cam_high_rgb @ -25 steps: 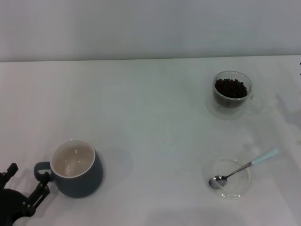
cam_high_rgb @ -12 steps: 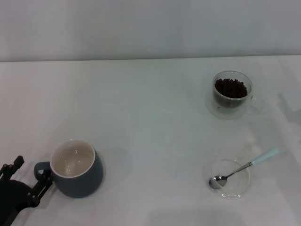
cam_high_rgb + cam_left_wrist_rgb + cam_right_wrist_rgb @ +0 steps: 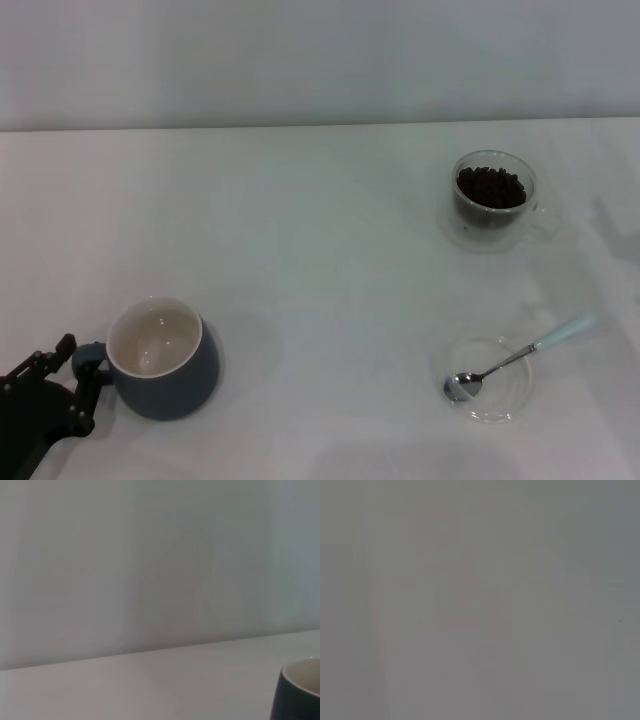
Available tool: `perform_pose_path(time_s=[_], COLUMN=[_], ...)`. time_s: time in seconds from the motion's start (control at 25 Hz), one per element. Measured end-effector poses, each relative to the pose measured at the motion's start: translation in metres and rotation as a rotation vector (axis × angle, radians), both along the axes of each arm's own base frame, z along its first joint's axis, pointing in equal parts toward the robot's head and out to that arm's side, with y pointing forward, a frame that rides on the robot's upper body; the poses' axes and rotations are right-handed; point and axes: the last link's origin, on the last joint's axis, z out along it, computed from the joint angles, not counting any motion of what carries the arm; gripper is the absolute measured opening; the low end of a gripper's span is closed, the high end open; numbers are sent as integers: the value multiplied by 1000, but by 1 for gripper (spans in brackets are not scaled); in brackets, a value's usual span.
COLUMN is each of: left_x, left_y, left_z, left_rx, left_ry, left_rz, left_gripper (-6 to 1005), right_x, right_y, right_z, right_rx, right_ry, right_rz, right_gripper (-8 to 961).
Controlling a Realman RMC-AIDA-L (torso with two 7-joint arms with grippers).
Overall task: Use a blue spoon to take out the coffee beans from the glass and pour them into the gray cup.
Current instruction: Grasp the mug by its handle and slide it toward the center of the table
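Note:
The gray cup (image 3: 165, 372), dark blue-gray with a cream inside, stands at the near left; its rim also shows in the left wrist view (image 3: 300, 692). My left gripper (image 3: 72, 368) sits right at the cup's loop handle, partly open and closing, with its black fingers (image 3: 62, 347) by the handle. The glass (image 3: 493, 199) holding the coffee beans (image 3: 490, 186) stands at the far right. The blue spoon (image 3: 520, 353) rests with its metal bowl in a shallow clear dish (image 3: 487, 379) at the near right, pale handle pointing right and away. My right gripper is out of view.
The white table (image 3: 320, 260) runs back to a plain grey wall. The right wrist view shows only a blank grey surface.
My left gripper has shifted right and turned, closing in on the cup's handle. The cup, glass and spoon have stayed where they were.

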Motion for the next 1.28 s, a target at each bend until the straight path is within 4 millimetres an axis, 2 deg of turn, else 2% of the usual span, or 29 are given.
perform_pose_path(time_s=[0.04, 0.28, 0.48, 0.92, 1.28], left_x=[0, 2, 5, 20, 49], left_y=[0, 3, 8, 34, 62], left_z=[0, -1, 0, -7, -25], left_rx=[-2, -4, -1, -28, -73], left_ry=[1, 1, 4, 17, 43], left_rz=[-1, -5, -20, -66, -133], left_gripper=[373, 174, 119, 117, 116], right_x=[0, -1, -2, -2, -2], right_y=[0, 1, 2, 1, 2], right_z=[0, 0, -1, -2, 0], right_rx=[0, -4, -6, -11, -2], right_ry=[0, -2, -2, -4, -9], right_rz=[0, 5, 8, 9, 7], right_gripper=[835, 835, 835, 834, 833])
